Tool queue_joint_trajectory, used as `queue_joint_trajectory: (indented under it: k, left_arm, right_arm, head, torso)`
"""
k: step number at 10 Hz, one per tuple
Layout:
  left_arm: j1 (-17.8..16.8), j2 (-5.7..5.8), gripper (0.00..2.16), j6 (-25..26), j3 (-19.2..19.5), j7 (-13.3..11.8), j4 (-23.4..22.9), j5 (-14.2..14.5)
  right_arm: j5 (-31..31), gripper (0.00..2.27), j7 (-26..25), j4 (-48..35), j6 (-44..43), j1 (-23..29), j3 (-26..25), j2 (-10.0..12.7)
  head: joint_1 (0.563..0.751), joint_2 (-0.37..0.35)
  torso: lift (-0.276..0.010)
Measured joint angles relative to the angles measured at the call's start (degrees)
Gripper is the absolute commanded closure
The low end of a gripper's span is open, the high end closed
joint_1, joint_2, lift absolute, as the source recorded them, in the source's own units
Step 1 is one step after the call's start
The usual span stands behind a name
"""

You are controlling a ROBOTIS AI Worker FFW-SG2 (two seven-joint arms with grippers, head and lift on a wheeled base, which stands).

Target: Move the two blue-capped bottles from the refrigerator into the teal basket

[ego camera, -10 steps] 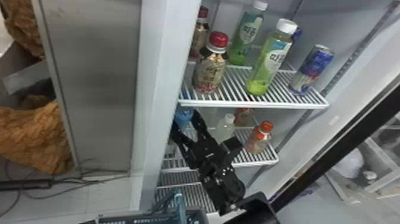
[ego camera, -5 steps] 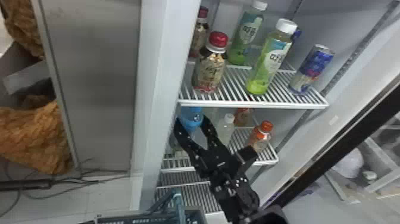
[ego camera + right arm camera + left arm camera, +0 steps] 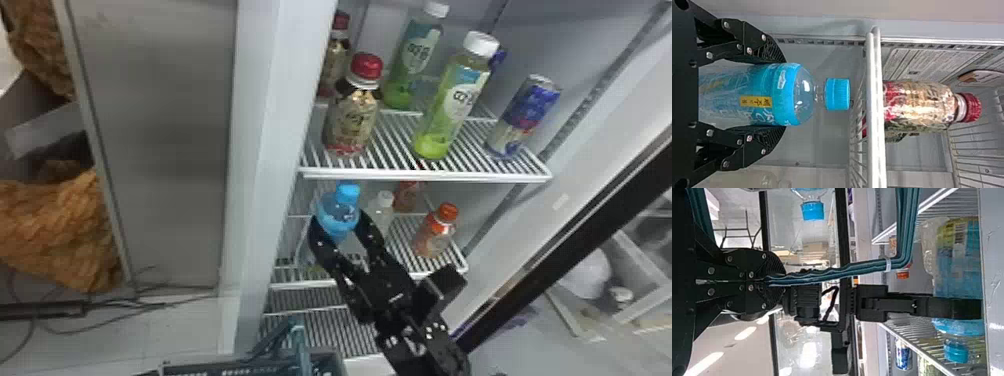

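In the head view my right gripper [image 3: 339,220] is shut around a blue-capped bottle [image 3: 347,193] beneath the upper shelf's front edge. The right wrist view shows the right gripper [image 3: 784,94] with a finger against each side of this upright bottle [image 3: 766,96], below its neck. The teal basket [image 3: 330,357] is at the head view's bottom edge, its handle [image 3: 299,334] raised. In the left wrist view my left gripper [image 3: 783,280] is shut on the teal handle [image 3: 848,269]. Another blue-capped bottle [image 3: 812,210] appears between the handle's sides there.
The upper wire shelf [image 3: 425,175] holds red-capped bottles [image 3: 352,117], green bottles [image 3: 450,102] and a blue can [image 3: 525,117]. An orange-capped bottle [image 3: 436,232] and a white-capped one [image 3: 382,212] stand lower. The fridge's pale side wall [image 3: 270,150] rises at left.
My right gripper and the bottle in it have moved to the right in the head view, away from the fridge's left wall. The basket has barely moved.
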Motion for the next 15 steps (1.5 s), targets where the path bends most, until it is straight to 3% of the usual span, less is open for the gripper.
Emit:
queue_joint_trajectory:
  k: [15]
  left_arm:
    - [0.3,-0.26,1.13,0.3,0.3,0.0,0.0,-0.2]
  right_arm:
    - [-3.8,0.63,5.0,-31.9,17.6,26.1,-11.8,3.7]
  head:
    - [0.695,-0.350]
  torso:
    - [-0.157]
